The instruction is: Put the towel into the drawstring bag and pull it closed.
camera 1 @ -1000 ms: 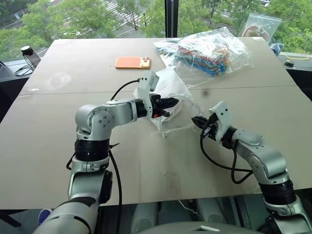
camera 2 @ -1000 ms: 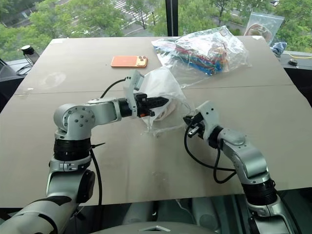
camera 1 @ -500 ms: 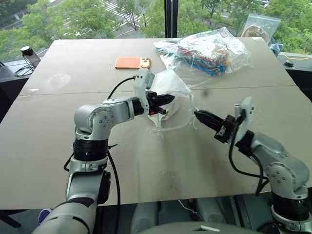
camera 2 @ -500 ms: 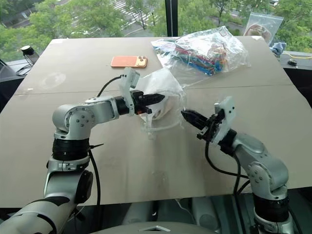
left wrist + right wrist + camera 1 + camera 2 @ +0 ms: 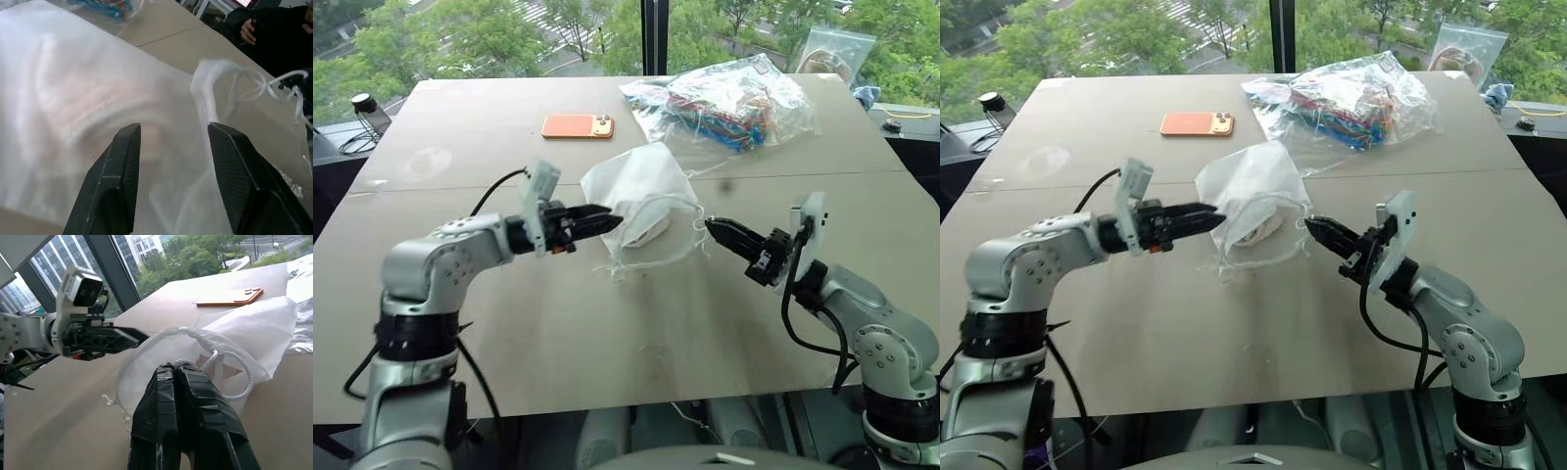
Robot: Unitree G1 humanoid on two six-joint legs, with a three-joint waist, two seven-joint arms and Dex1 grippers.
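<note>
The drawstring bag (image 5: 641,201) lies near the middle of the desk (image 5: 489,354), puffed up and slightly lifted at its mouth. Through its thin milky fabric a pale wad shows, which I take to be the towel (image 5: 1258,227), already inside.

The left end effector (image 5: 597,217) points at the bag's near side with its two black fingers (image 5: 122,171) parted about halfway; in the left wrist view the fabric lies between and beyond them, but nothing is pinched. The right end effector (image 5: 713,228) is fully closed on a thin white cord (image 5: 230,367) at the bag's mouth; the right wrist view shows the cord looping out from its closed tips.

The bag is very light, limp and slippery, so it will slide along the desk rather than resist a tug on the cord. Closing it probably needs one side anchored: the gathered fabric at the mouth is the best place to hold, or the opposite cord, while the right side pulls away. The cord is thin and could slip from the fingers if pulled sharply. The towel is soft and should compress without trouble, though it could shift toward the mouth.

An orange phone (image 5: 578,125) and a clear plastic bag of colourful items (image 5: 729,98) lie farther back, the plastic bag almost touching the drawstring bag.
</note>
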